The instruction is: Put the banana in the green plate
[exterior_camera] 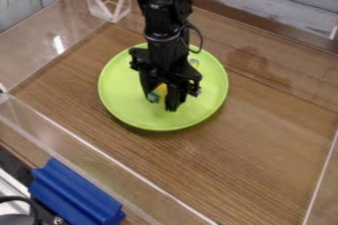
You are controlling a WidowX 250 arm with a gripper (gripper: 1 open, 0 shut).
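The lime-green plate (pixel 119 93) lies on the wooden table, a little left of the middle. My black gripper (pixel 164 104) points straight down over the plate's centre. A small patch of the yellow banana (pixel 156 94) shows between the black fingers, which are shut on it. Most of the rest of the banana is hidden by the fingers. The fingertips hang just above the plate's surface; I cannot tell whether the banana touches the plate.
Clear plastic walls (pixel 27 120) ring the wooden table. A blue object (pixel 73 197) lies outside the wall at the bottom left. A clear plastic stand (pixel 109 8) sits at the back behind the arm.
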